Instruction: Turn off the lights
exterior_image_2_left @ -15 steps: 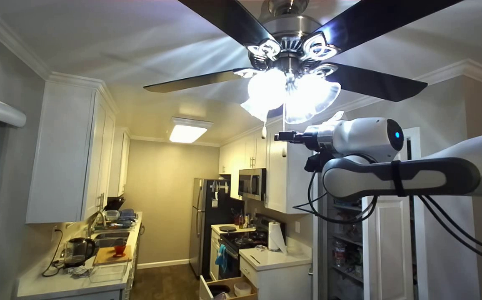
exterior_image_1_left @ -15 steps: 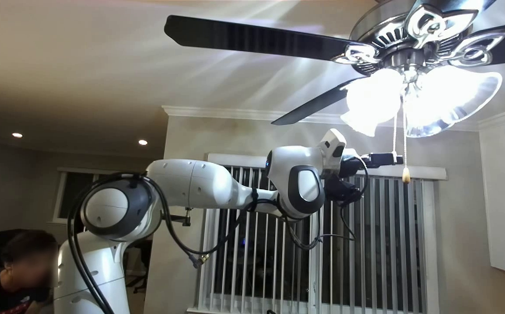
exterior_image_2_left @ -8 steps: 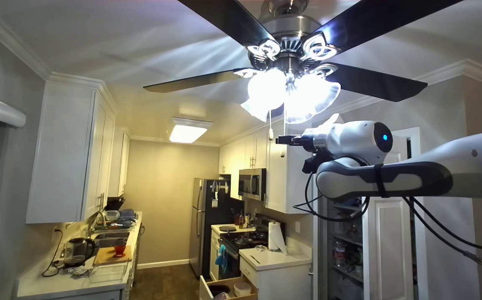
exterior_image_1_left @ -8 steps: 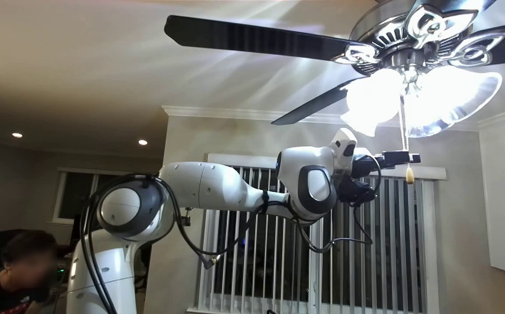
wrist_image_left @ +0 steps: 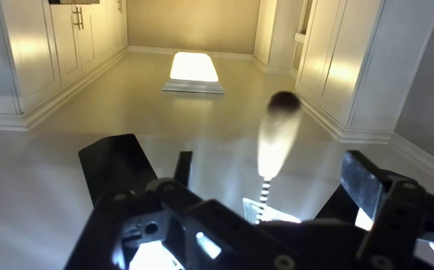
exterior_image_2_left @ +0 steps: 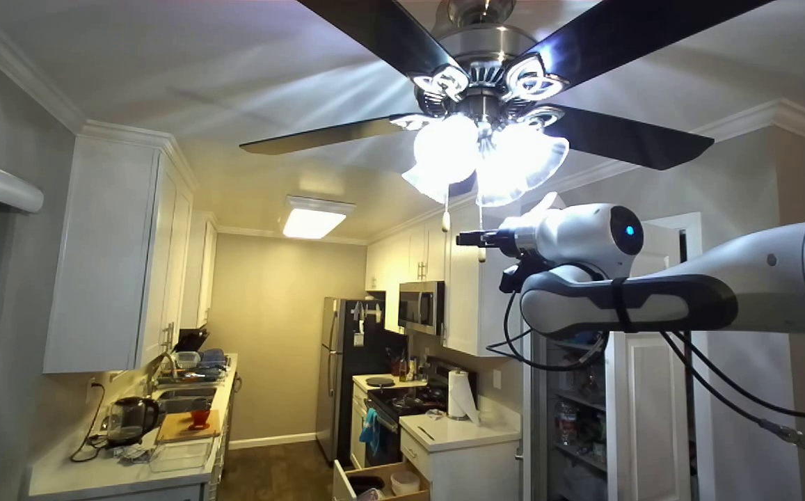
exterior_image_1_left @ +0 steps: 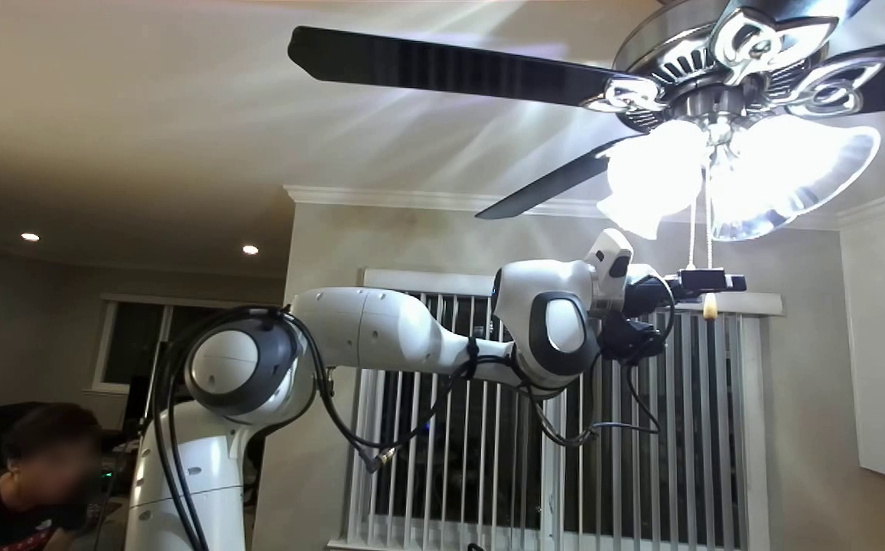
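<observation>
Jointed black fingers (wrist_image_left: 363, 183), well parted and grasping nothing, to either side in the lower half of the wrist frame. Roughly midway between, pale elongated knob (wrist_image_left: 279, 139) on a thin beaded pull chain (wrist_image_left: 264, 195); apparently the same knob just below the fingers in both exterior views. Above, at upper right in an exterior view, lit cluster of frosted, bell-shaped glass shades, the lights (exterior_image_1_left: 756, 172), beneath a dark-bladed ceiling fan (exterior_image_1_left: 671, 53). Second pale knob (exterior_image_2_left: 446, 222) just left of the fingertips in an exterior view; control of the lights by either chain not to be told. Probable step: seizing the chain. Let any swing settle, close directly above the knob as a stop against slipping, and keep the second knob clear. Then draw straight down, smoothly, without sideways drag; release upon darkness.
</observation>
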